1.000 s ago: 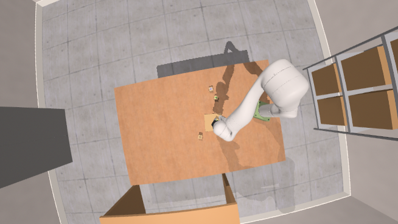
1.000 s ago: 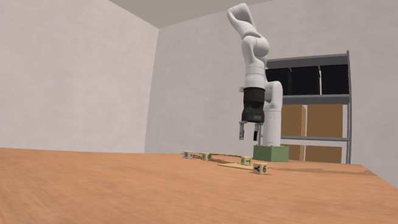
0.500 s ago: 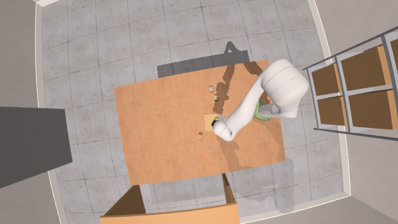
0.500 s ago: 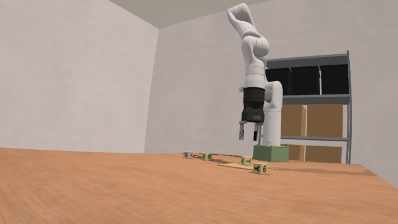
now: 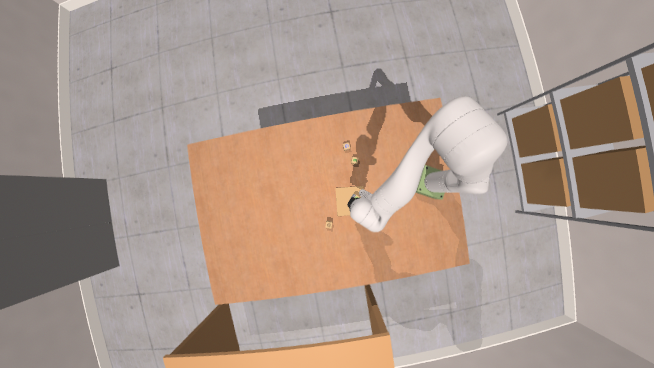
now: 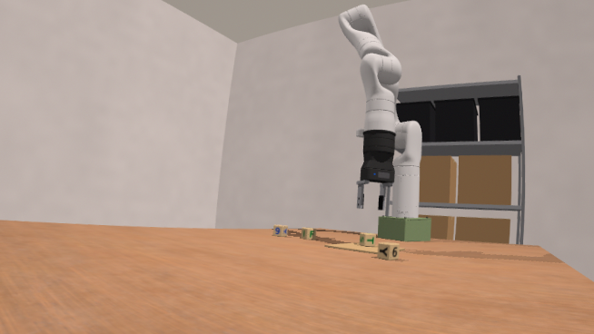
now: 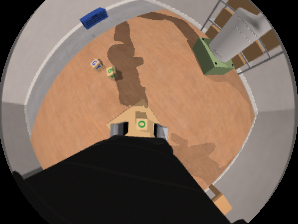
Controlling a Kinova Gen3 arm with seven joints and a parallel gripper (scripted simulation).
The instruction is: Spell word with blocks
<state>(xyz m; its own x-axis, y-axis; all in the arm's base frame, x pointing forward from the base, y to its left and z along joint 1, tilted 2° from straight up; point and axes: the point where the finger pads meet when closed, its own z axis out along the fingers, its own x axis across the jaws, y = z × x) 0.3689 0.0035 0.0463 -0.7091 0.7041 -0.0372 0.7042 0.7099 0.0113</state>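
Currently the black two-finger tool (image 6: 372,199) hangs fully apart, holding nothing, above the green-lettered wooden block (image 6: 367,239) on the thin tan mat (image 6: 345,247) on the wooden desk (image 6: 182,281). Risk: an off-centre descent would nudge block or mat askew.

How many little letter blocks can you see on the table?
4. One small wooden block lies on the thin tan mat under the gripper, one beside the mat, and two lie farther away.
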